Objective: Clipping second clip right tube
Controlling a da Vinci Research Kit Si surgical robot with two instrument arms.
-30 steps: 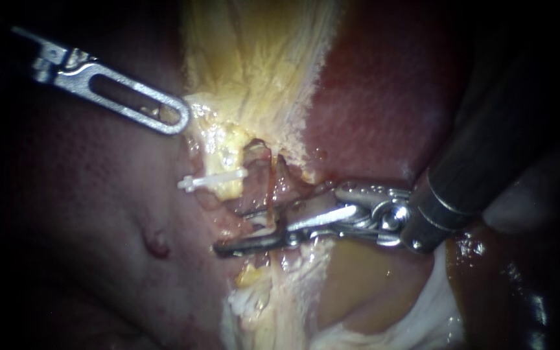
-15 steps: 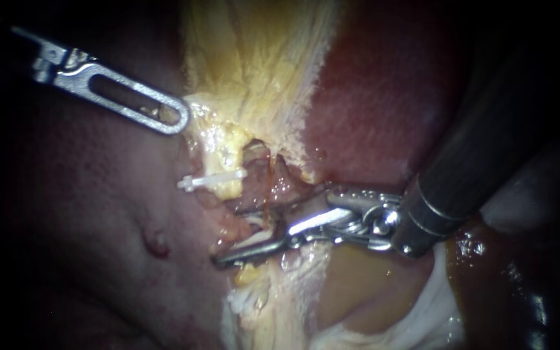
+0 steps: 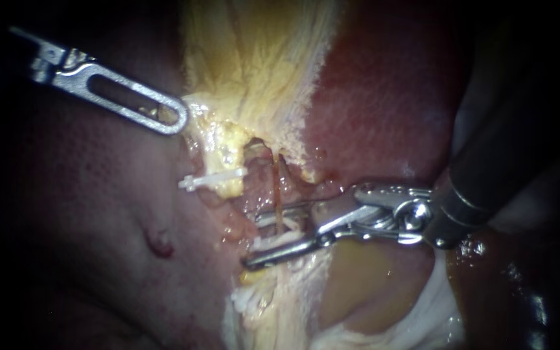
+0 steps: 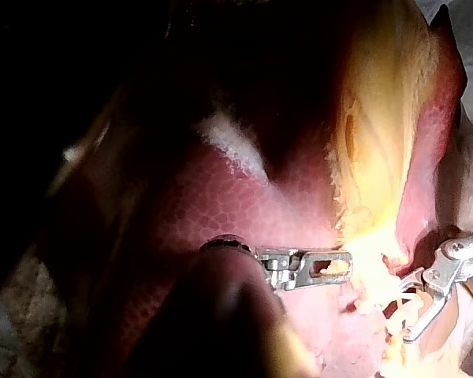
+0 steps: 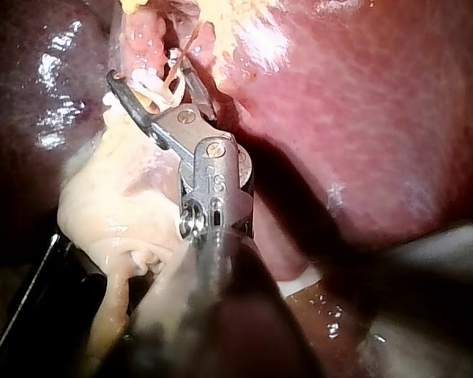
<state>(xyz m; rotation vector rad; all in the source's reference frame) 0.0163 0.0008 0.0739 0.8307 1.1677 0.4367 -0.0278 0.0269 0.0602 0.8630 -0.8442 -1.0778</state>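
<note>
Jaws of the slender silver right instrument [image 3: 252,240] gape astride the thin reddish tube [image 3: 277,201], with a second white plastic clip [image 3: 275,242] against the lower one, just below the seated white clip [image 3: 212,179]. The left instrument [image 3: 177,119] clenches pale yellow fatty tissue [image 3: 228,142]. Danger looms: a skewed bite catches fat or half the tube, and the clip slips off.

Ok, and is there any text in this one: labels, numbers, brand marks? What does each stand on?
On the wrist joint of the right instrument, right wrist view: a small stamped mark, the letters "IS".
On the left instrument: no text shows.
On the white clip and the liver: no writing.
Nothing else can be read in any view.
</note>
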